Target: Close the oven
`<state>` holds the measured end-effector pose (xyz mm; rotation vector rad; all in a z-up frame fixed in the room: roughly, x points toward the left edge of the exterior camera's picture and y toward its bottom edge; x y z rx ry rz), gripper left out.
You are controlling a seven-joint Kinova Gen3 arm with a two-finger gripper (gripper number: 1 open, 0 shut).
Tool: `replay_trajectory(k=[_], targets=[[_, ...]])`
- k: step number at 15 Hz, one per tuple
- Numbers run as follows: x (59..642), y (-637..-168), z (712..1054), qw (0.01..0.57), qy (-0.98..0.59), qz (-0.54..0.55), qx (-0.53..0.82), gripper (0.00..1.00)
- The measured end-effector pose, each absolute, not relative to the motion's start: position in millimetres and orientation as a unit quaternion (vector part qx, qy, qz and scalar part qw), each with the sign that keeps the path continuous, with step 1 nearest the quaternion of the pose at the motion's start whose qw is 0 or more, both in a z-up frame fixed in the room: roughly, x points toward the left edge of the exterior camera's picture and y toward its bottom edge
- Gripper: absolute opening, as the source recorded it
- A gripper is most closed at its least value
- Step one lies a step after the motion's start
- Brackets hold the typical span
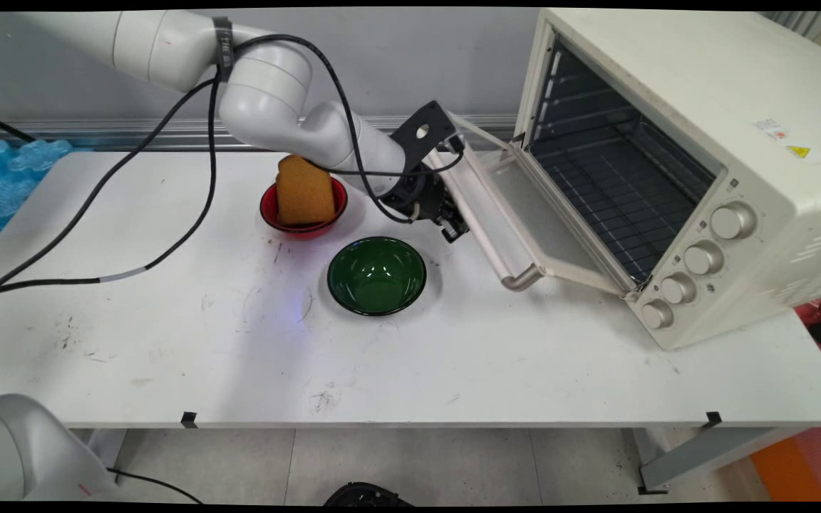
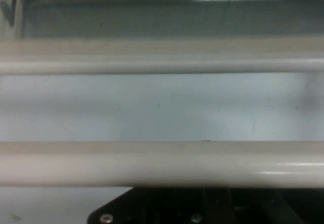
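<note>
Closest to your main camera, the white table (image 1: 453, 370) spreads across the frame, scuffed with dark marks. On it, near the middle, you have an empty green bowl (image 1: 376, 275); behind and to its left sits a red bowl (image 1: 303, 211) with a tan slice of bread (image 1: 303, 191) standing upright in it, its long axis vertical. At the right stands a cream toaster oven (image 1: 695, 164), its glass door (image 1: 524, 214) swung down and open toward the arm, the long handle bar (image 1: 485, 226) running from the far side of the table toward the near side. Your gripper (image 1: 452, 226) sits low at the door's outer edge, right against that handle, just beyond the green bowl. Only the hand view shows this up close: the pale handle bar (image 2: 162, 163) crosses the whole picture horizontally just above the black linkage (image 2: 212, 206), with the glass and a second pale rail (image 2: 162, 57) beyond. The fingers are hidden in both views, so you cannot tell whether the hand is open or closed. Black cables (image 1: 168, 235) trail across the table's left.
</note>
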<state>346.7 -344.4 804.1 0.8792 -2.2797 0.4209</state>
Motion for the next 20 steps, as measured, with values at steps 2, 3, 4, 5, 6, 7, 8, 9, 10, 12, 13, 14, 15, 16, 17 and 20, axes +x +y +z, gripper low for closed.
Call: replay_trajectory(k=[2, 3, 4, 5, 6, 7, 8, 9, 10, 12, 13, 14, 15, 16, 17, 20], targets=[[345.2, -344.7, 811.1, 0.333, -0.867, 0.163, 0.333, 0.0], [343.5, -345.1, 814.0, 0.336, -0.866, 0.163, 0.331, 0.0], [341.3, -346.0, 818.8, 0.342, -0.865, 0.165, 0.328, 0.0], [339.6, -346.5, 821.6, 0.345, -0.864, 0.165, 0.326, 0.0], [336.1, -347.6, 826.2, 0.35, -0.864, 0.166, 0.323, 0.0], [332.0, -348.9, 832.2, 0.356, -0.862, 0.167, 0.32, 0.0], [329.9, -349.6, 836.7, 0.36, -0.861, 0.169, 0.317, 0.0], [326.0, -351.3, 841.4, 0.366, -0.86, 0.17, 0.314, 0.0], [321.8, -352.9, 846.4, 0.371, -0.858, 0.171, 0.31, 0.0], [313.6, -356.9, 856.3, 0.383, -0.855, 0.174, 0.303, 0.0], [310.8, -358.3, 859.4, 0.386, -0.854, 0.175, 0.301, 0.0], [305.4, -360.5, 864.5, 0.392, -0.853, 0.176, 0.297, 0.0], [301.4, -361.9, 868.9, 0.397, -0.852, 0.177, 0.293, 0.0], [297.5, -363.2, 873.7, 0.401, -0.851, 0.178, 0.289, 0.0], [294.4, -364.0, 877.6, 0.405, -0.85, 0.179, 0.286, 0.0], [287.9, -363.6, 887.7, 0.409, -0.851, 0.179, 0.277, 1.0]])
